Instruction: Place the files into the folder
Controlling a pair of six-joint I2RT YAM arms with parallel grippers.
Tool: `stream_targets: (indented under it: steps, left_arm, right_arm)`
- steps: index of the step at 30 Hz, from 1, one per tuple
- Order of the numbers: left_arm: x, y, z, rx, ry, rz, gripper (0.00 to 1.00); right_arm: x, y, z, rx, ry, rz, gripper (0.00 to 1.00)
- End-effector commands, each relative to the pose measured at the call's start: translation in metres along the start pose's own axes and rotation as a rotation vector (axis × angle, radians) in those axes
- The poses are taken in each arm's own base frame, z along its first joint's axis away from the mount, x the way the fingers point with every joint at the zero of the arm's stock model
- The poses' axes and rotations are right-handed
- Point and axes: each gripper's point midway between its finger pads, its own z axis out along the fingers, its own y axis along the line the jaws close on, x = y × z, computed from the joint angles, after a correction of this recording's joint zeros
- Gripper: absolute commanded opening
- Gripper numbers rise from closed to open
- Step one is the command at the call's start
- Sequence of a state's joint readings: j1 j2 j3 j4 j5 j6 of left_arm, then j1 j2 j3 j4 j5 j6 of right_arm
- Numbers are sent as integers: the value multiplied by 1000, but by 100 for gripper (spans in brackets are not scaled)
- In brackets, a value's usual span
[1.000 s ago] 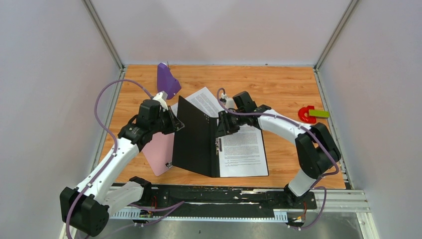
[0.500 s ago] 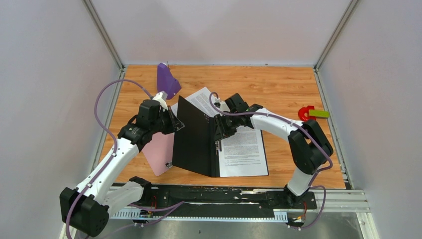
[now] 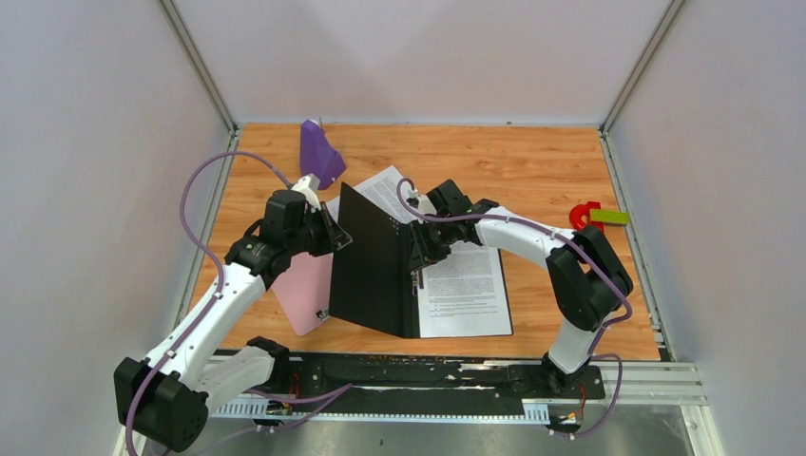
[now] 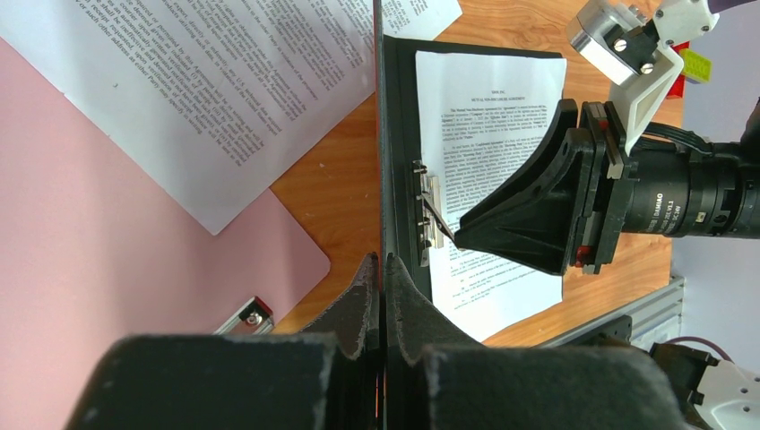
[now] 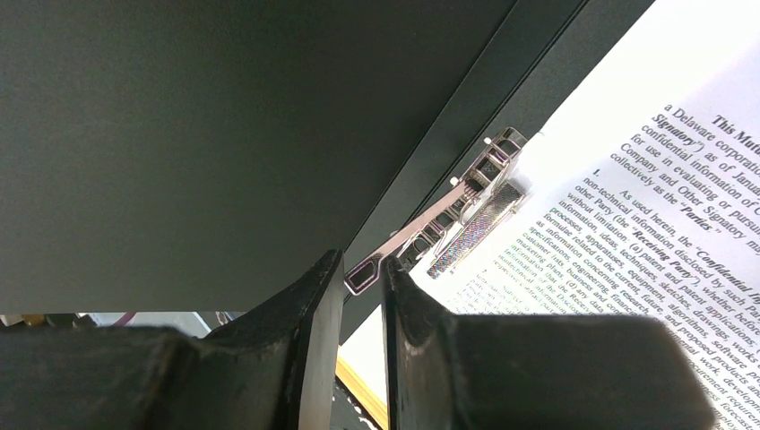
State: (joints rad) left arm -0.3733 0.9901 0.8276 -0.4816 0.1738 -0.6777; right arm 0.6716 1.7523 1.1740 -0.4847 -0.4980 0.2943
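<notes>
Left gripper (image 4: 383, 266), jaws clamped on the folder (image 3: 371, 261) cover, props it open. Right gripper (image 5: 363, 269), jaws nearly closed, straddles the clip lever (image 5: 408, 237); grip unclear.

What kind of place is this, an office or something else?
Most likely a robot lab test cell: two arms mounted on a black rail, and a wood table boxed in by plain white walls on metal framing.

Black-lined folder (image 3: 373, 261), white text-printed files (image 3: 468, 285), pink clipboard (image 3: 304, 285)
</notes>
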Motion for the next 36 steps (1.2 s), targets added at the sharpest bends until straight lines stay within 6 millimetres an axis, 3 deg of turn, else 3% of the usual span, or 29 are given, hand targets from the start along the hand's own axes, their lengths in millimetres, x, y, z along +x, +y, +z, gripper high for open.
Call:
stream_targets:
  steps: [1,10,22,36]
  left_arm:
    - [-19,-10,-4,37,-81,24,0]
    - [-19,-10,-6,33,-86,28,0]
    - [-19,-7,-7,25,-92,30,0]
    - [-15,-5,-4,25,-87,22,0]
  right_arm:
    - [-12,11,-1,-16,-22,-34,23]
    - [4,-4,3,42,7,-22,18]
    - [8,-5,5,46,24,-29,17]
    - [-24,8,-4,50,-43,-30,18]
